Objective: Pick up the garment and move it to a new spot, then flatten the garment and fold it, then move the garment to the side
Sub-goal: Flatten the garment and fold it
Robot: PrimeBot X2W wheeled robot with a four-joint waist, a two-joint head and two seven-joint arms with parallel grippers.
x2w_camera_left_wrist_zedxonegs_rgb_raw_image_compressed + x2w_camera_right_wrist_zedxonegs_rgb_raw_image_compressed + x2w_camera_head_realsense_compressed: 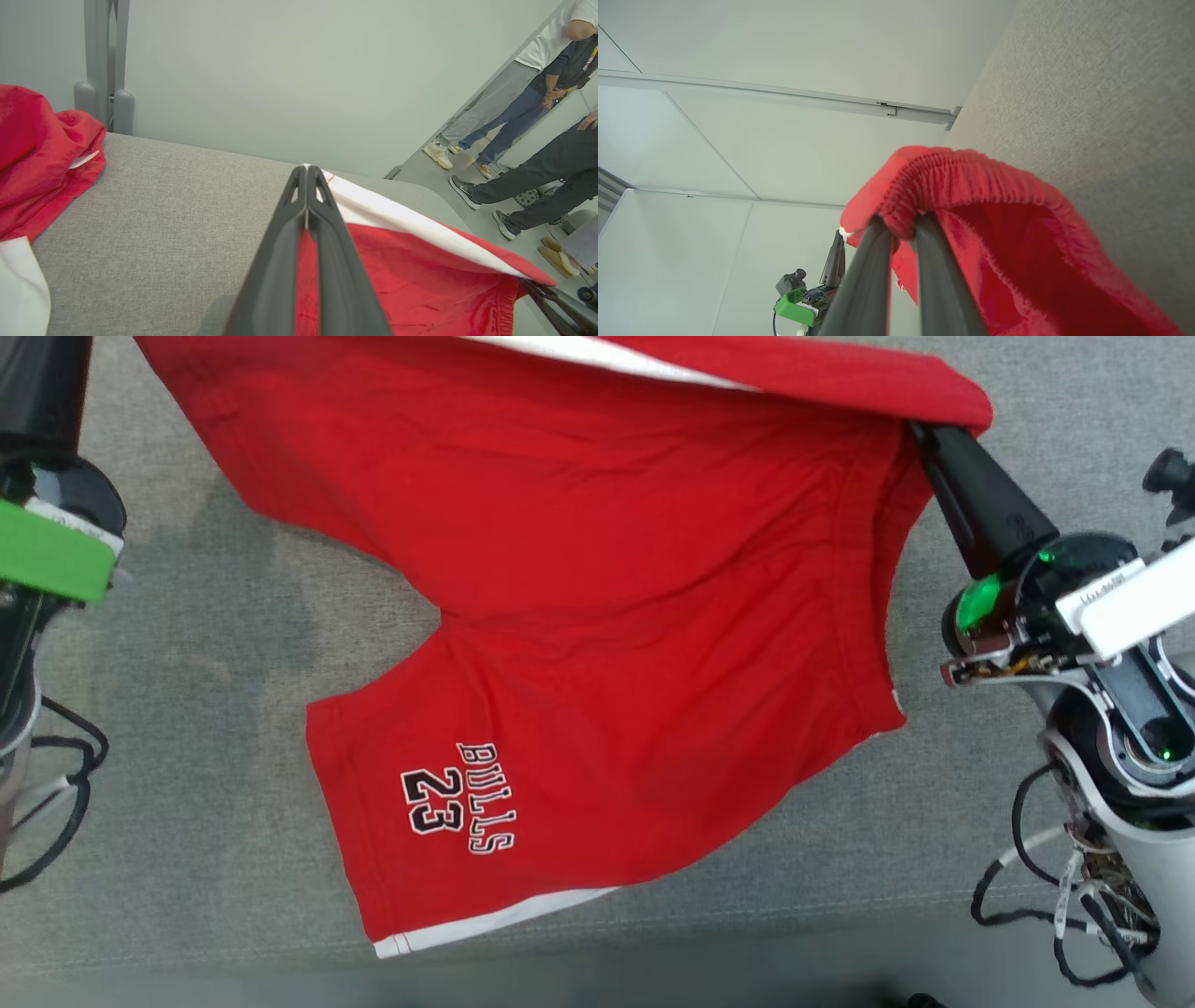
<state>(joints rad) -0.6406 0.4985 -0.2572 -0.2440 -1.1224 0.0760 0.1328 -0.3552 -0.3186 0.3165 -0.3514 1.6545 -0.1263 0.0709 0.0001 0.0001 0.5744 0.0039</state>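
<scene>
Holding up red shorts (597,616), "BULLS 23" printed on one leg.
Pinching white-striped edge with left claw (307,171), elastic waistband with right claw (903,225), both clamped tight.

red shorts (597,616) lie spread on the grey fabric surface (187,803), waistband toward the right. the near leg bears a "bulls 23" print (459,800) and a white stripe (485,924) along its side. the far right waistband corner is raised and folded over; the right gripper (934,443) meets it there, fingertips hidden under the cloth. a green part of the left arm (51,560) sits at the left edge, apart from the shorts. cables (1046,896) hang lower right.
</scene>
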